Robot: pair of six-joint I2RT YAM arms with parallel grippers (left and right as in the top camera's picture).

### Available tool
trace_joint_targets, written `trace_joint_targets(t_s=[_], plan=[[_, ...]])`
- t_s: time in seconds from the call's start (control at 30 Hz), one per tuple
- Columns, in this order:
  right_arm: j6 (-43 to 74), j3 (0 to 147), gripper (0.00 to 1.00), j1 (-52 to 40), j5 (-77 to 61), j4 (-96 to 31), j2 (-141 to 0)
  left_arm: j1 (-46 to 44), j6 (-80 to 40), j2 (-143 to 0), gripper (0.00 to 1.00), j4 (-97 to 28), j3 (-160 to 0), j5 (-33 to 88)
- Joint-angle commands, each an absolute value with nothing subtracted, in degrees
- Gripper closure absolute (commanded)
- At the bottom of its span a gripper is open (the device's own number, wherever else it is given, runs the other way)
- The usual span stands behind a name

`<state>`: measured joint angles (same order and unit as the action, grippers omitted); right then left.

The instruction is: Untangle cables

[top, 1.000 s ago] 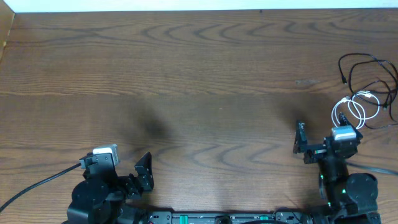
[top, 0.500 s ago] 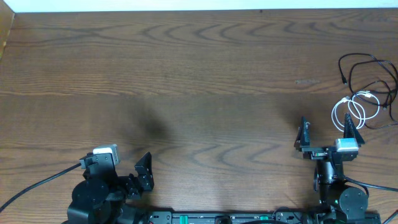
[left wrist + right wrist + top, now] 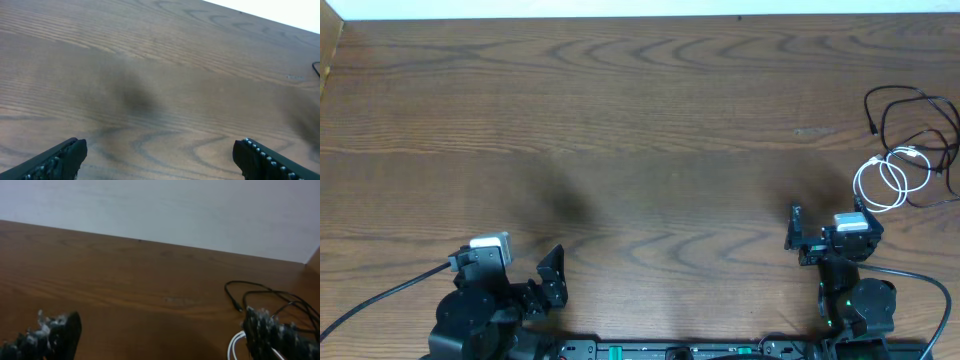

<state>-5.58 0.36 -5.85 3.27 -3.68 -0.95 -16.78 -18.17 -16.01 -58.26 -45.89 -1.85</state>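
Note:
The black cable (image 3: 910,108) lies in loose loops at the far right of the table. The white cable (image 3: 880,182) lies coiled just in front of it, and the two overlap near the right edge. My right gripper (image 3: 827,228) is open and empty, a little in front and to the left of the white coil. In the right wrist view the right gripper (image 3: 162,339) stands wide open, with the black cable (image 3: 260,293) and a bit of the white cable (image 3: 234,349) by its right finger. My left gripper (image 3: 542,280) is open and empty at the front left, also in its wrist view (image 3: 160,156).
The wooden table (image 3: 640,120) ends at a pale back edge (image 3: 640,12). A thick black arm wire (image 3: 370,300) runs off to the front left, and another (image 3: 920,275) curves around the right side of the right arm.
My right gripper has drawn back and to the left, away from the white coil. The cables and the left arm have not moved.

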Motion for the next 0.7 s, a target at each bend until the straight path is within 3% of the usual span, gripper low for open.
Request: trace_joint_targets(t_s=[0.0,0.67], plan=[[-6.3,0.3,0.01,-5.5,2.2,-4.1,-0.4,-17.0,-17.8,-15.9,0.02,-58.2,-45.6,-2.2],[-6.3,0.3,0.01,-5.5,2.2,-4.1,-0.4,-17.0,-17.8,-15.9,0.02,-58.2,-45.6,-2.2]])
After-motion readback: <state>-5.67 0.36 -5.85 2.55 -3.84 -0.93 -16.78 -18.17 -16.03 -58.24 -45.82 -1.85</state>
